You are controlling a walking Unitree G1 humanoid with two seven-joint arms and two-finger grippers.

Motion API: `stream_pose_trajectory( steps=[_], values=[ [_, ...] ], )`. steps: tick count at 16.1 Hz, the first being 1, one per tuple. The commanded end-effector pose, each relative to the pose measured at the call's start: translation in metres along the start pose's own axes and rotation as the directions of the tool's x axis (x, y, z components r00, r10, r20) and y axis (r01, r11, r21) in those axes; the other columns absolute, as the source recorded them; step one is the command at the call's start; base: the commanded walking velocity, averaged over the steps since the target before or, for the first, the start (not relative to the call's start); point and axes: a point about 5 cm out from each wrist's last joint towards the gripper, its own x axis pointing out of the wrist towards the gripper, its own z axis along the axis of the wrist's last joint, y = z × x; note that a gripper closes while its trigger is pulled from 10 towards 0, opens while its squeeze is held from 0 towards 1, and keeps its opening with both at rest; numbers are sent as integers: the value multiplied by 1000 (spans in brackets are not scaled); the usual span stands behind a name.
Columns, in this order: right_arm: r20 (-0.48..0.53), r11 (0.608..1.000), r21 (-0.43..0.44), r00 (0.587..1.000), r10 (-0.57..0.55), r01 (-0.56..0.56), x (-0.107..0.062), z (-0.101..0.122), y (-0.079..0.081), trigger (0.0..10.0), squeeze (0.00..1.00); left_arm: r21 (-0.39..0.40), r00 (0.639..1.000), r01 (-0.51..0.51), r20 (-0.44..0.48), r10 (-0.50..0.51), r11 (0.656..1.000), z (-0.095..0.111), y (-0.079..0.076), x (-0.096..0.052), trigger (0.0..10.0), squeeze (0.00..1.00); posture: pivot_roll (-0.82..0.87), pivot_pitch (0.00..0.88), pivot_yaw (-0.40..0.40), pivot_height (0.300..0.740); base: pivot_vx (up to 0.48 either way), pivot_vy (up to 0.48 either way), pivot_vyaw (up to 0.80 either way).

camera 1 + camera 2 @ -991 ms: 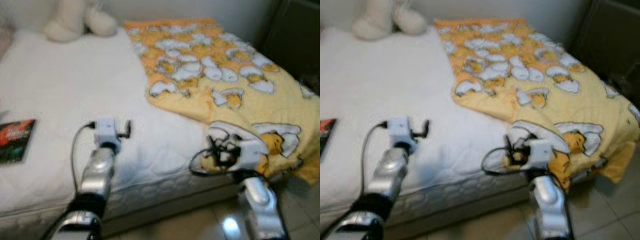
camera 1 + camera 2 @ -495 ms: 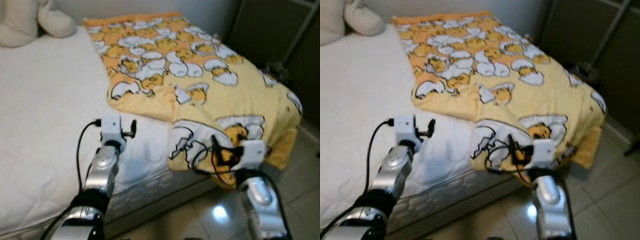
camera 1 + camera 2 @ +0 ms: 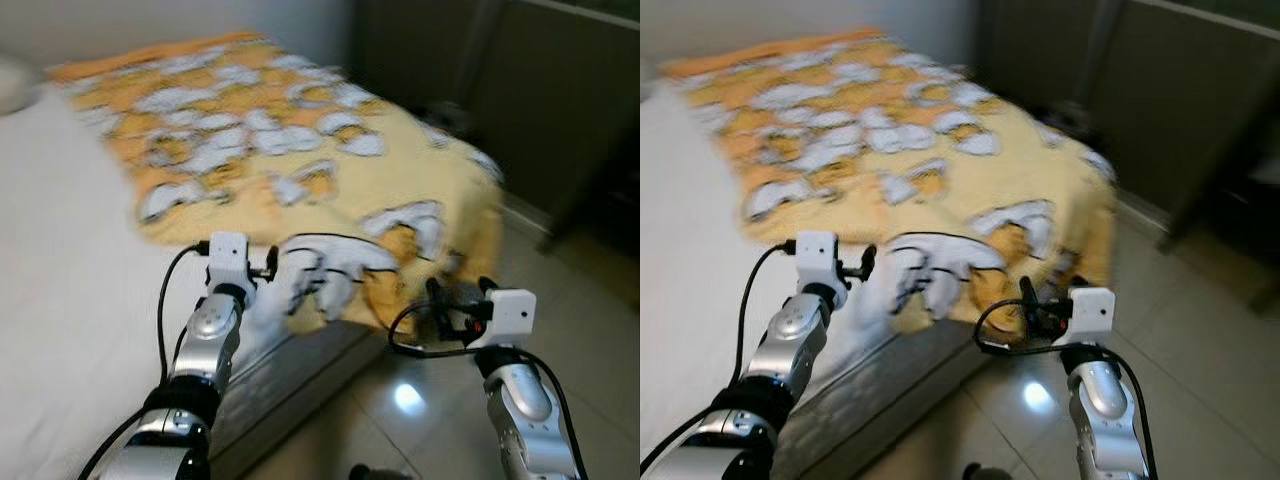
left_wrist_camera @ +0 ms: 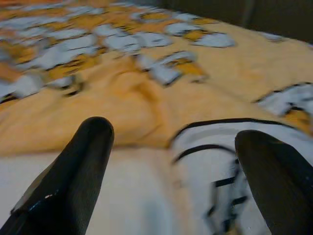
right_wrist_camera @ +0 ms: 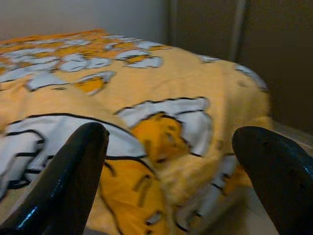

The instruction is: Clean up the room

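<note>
Your view swung right since earlier: blanket [image 3: 300, 160] now centred, draped over bed [image 3: 60, 300] corner. Left gripper [image 4: 171, 161] and right gripper [image 5: 166, 161] fingers spread wide, holding nothing, near blanket edge.

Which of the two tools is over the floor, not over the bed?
The right tool: it hangs over the tiled floor past the blanket's hanging corner. The left tool is above the white mattress.
</note>
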Motion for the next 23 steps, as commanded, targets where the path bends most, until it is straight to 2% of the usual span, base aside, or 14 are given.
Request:
stream_pose_trajectory(
  steps=[1, 6, 7, 9, 11, 12, 17, 18, 19, 20, 23],
  values=[
    [8, 1000, -7, 1000, -15, 15, -3, 2, -2, 10000, 0, 24, 1000, 11, -13, -10, 1000, 0, -1, 2, 10000, 0, -168, 0, 42, 740, 0, 0, -594],
    [2, 1000, 0, 1000, -14, 14, -8, 0, -2, 10000, 0, 58, 998, -22, -57, 25, 998, -8, 2, 2, 10000, 0, -185, 0, 53, 740, 0, 0, -527],
    [8, 1000, -5, 1000, -17, 17, -11, 0, -2, 10000, 0, 59, 991, -50, -124, 57, 997, -15, 2, 3, 10000, 0, -193, 0, 43, 740, 0, 0, 0],
    [6, 1000, -12, 1000, -9, 9, -16, 1, -2, 10000, 0, 58, 978, -82, -187, 91, 995, -23, 2, 4, 10000, 0, -221, 0, 28, 740, 0, 0, 0],
    [-24, 999, -37, 999, 27, -28, -34, 1, -2, 10000, 0, 48, 957, -83, -275, 93, 995, -35, -6, 2, 10000, 0, -258, 0, -1, 740, 0, 0, 0],
    [-60, 998, -52, 998, 36, -39, -48, 0, -6, 10000, 0, 97, 942, -91, -315, 118, 991, -42, -11, 0, 10000, 0, -273, 19, -14, 740, 0, 0, 0],
    [-112, 996, -76, 993, 44, -53, -82, 4, -9, 10000, 0, 99, 924, -88, -364, 118, 991, -52, -28, -5, 10000, 0, -364, 104, -52, 740, 0, 0, 0],
    [-137, 994, -77, 989, 61, -72, -97, 6, -4, 10000, 0, 113, 906, -125, -393, 160, 986, -58, -25, -9, 10000, 0, -394, 129, -71, 740, 0, 0, 0],
    [-169, 992, -76, 982, 85, -99, -112, 8, 1, 10000, 0, 152, 889, -183, -395, 230, 971, -61, -15, -11, 10000, 0, -404, 146, -92, 740, 0, 0, 0],
    [-182, 991, -74, 979, 92, -107, -117, 9, 2, 10000, 0, 158, 886, -204, -389, 251, 966, -61, -11, -12, 10000, 0, -404, 161, -100, 740, 0, 0, 0],
    [-275, 988, -77, 955, 106, -132, -137, -4, -6, 10000, 0, 220, 874, -316, -311, 374, 923, -50, 5, -8, 10000, 0, -414, 206, -134, 740, 0, 0, 0]
  ],
)
